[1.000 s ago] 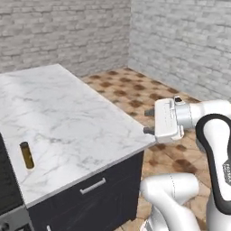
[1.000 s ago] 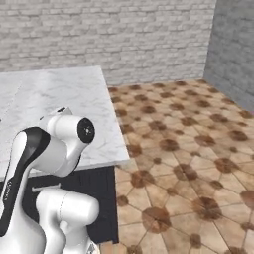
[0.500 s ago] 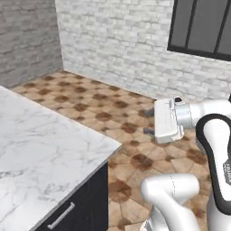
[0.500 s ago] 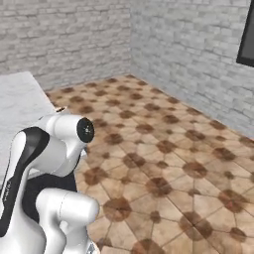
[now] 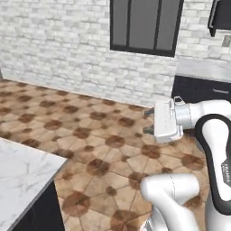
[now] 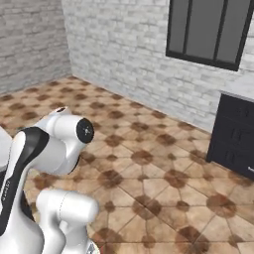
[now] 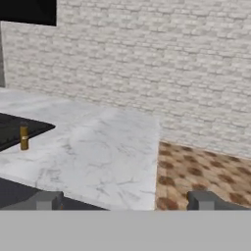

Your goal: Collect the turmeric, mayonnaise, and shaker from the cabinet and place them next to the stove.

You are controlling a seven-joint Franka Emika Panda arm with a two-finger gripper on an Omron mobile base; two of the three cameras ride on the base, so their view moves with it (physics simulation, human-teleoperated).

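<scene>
Gripper held in mid-air over tiled floor, fingers spread wide, nothing between them. In hand view, turmeric upright on marble counter, near edge of black stove. Dark window on brick wall.

Amber-orange turmeric; white grey-veined marble counter; brown patterned floor.

Open gripper over tiled floor, dark window, marble counter
</scene>
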